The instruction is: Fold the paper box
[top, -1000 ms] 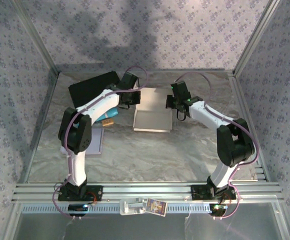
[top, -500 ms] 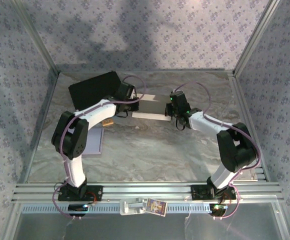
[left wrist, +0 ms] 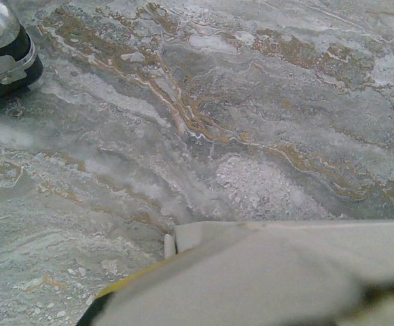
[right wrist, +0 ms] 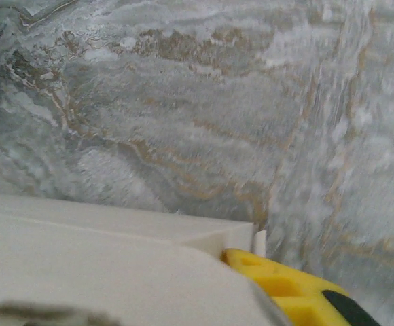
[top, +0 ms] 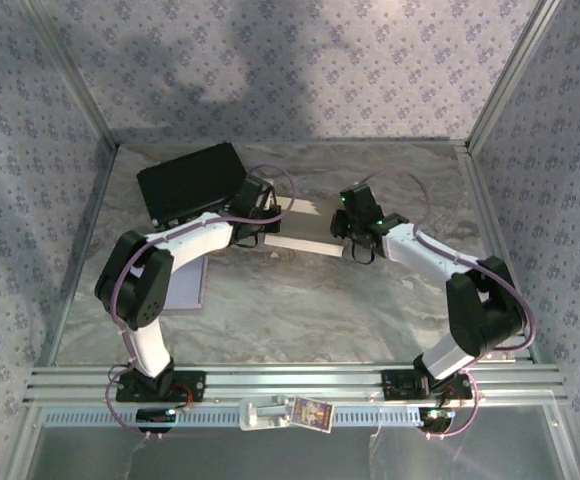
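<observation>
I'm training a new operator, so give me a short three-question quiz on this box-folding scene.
1. True or false: the black case sits at the table's far left.
2. The paper box is: A) between the left gripper and right gripper; B) on the black case; C) by the arm bases.
3. Fill in: in the right wrist view, the finger beside the paper box is ____.
Key: 1 true; 2 A; 3 yellow.
</observation>
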`<state>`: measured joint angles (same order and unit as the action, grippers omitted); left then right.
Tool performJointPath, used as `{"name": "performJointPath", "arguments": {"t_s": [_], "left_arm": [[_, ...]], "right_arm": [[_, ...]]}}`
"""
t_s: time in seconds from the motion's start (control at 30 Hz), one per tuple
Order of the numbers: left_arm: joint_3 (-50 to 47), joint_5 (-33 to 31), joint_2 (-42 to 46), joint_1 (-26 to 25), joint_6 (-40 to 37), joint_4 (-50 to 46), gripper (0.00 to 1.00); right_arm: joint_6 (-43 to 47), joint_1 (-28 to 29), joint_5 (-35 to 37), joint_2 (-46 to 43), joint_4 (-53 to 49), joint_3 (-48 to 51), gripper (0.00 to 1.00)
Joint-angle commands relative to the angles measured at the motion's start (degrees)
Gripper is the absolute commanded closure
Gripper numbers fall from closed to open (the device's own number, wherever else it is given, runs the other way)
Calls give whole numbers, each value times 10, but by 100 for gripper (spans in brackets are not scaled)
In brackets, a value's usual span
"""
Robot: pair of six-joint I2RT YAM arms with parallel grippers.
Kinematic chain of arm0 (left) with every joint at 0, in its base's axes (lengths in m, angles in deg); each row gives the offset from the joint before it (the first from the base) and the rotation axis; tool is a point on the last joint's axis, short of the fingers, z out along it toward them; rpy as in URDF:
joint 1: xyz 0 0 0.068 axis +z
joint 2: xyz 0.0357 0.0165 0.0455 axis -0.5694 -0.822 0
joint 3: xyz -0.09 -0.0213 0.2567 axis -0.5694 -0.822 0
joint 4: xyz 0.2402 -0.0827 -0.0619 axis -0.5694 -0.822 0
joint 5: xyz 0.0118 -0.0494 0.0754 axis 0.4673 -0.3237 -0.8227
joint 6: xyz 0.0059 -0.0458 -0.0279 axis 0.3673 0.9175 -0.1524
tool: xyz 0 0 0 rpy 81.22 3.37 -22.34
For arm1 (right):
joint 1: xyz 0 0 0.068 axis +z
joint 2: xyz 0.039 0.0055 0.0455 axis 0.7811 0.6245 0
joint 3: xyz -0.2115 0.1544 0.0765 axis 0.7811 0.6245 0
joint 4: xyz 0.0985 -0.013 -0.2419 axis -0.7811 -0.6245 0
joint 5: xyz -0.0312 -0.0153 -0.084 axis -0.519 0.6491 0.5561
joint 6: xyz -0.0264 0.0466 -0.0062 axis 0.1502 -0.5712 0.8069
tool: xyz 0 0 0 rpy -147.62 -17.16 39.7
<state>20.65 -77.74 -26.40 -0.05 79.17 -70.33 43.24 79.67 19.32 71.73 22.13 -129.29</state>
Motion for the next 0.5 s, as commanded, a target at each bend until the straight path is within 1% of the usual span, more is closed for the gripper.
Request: {"name": "performJointPath", "arguments": {"t_s": [0.0,0.03,0.1,0.2,0.37,0.47], "left_arm": [[-13,-5,5,-14,6,-10,100],[-13,-6,5,-16,5,-10,100],[-14,-11,5,-19,6,-12,100],[-15,-14,7,-21,6,-12,100],[-17,-16,10,-26,7,-8,100],[-27,-15,15,-27,7,5,100]], "right_arm": [[-69,3,-45,-28,-57,-22,66],[-75,2,-53,-29,-75,-33,65],[-95,2,-53,-42,-106,-46,60],[-144,2,-56,-79,-132,-43,56],[-214,3,-75,-123,-182,-59,55],[-228,2,-77,-125,-239,-103,55]]}}
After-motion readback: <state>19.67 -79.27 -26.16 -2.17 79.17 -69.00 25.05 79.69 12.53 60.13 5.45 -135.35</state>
